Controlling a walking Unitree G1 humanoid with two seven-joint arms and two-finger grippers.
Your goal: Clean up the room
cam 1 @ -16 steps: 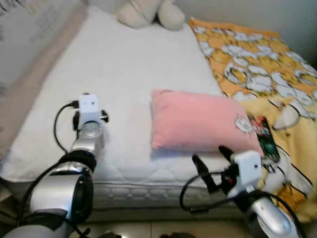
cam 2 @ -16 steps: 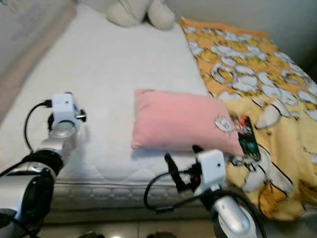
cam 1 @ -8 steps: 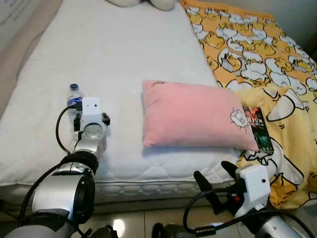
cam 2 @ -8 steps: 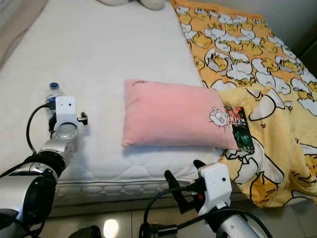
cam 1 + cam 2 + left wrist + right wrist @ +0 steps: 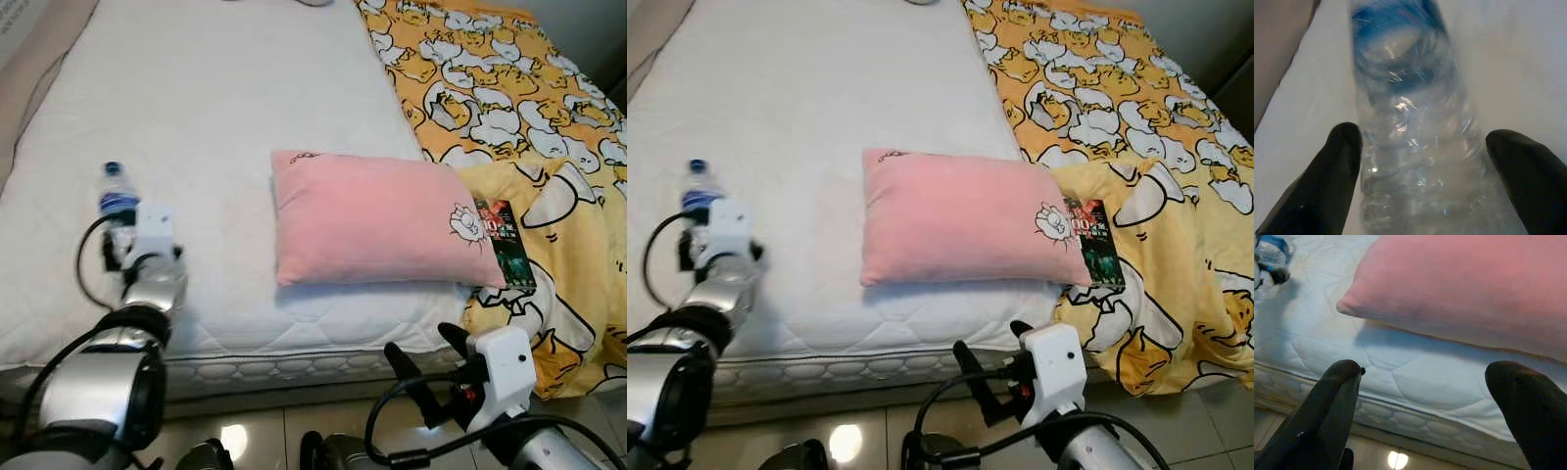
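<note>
A clear water bottle (image 5: 118,194) with a blue cap and label lies on its side on the white mattress (image 5: 225,98) near its left edge. My left gripper (image 5: 1427,134) is open with the bottle (image 5: 1410,127) lying between its two black fingers (image 5: 1342,166). Whether they touch the bottle I cannot tell. The left wrist (image 5: 152,235) sits just in front of the bottle. My right gripper (image 5: 426,364) is open and holds nothing, low in front of the mattress edge, below a pink pillow (image 5: 377,220).
A yellow duck-print blanket (image 5: 500,88) covers the right side of the bed. A dark book (image 5: 506,245) lies on it beside the pillow's right end. Tiled floor (image 5: 265,441) runs along the bed's front edge, and a beige wall or headboard (image 5: 29,59) borders the left.
The camera has tilted down and back, so the whole bed shifted in view. The bottle, hidden by the left wrist a second ago, now shows beyond it. The right gripper stayed near the mattress edge.
</note>
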